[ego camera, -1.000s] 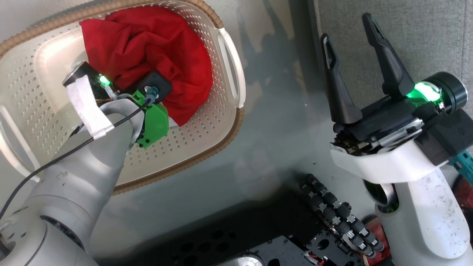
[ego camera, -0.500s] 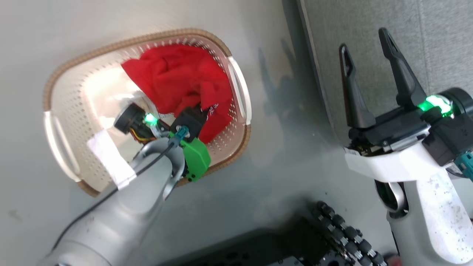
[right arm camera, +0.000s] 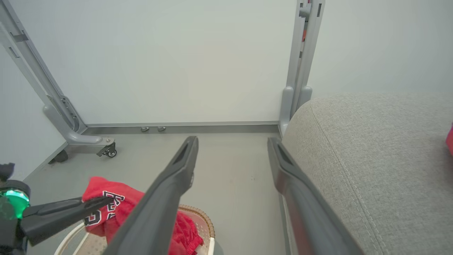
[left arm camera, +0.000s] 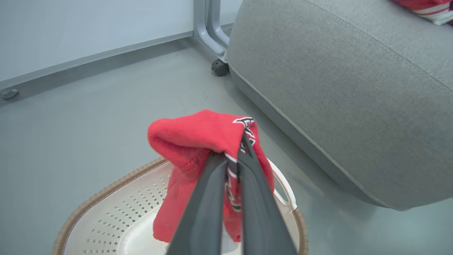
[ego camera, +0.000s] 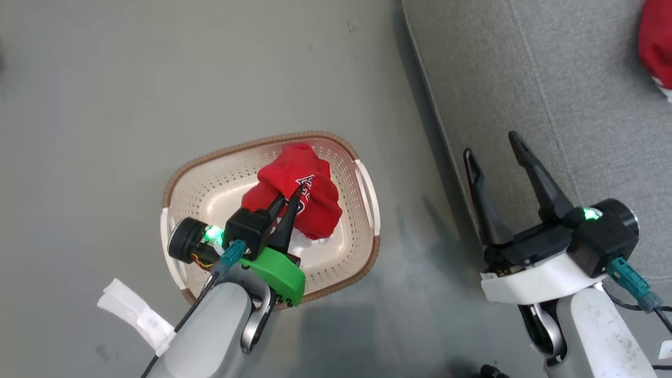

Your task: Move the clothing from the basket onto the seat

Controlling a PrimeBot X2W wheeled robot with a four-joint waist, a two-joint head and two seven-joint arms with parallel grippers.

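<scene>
Over the basket (ego camera: 210,184), your L claw (ego camera: 292,194) pinches the clothing (ego camera: 294,168). R claw (ego camera: 489,144) hangs spread near the seat (ego camera: 551,79).

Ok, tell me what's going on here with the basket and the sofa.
The left gripper has its fingers shut on a red garment and holds it up over the basket, with the cloth hanging down toward it. The right gripper is open and empty, near the edge of the grey seat. A second red garment already lies on the seat.
</scene>
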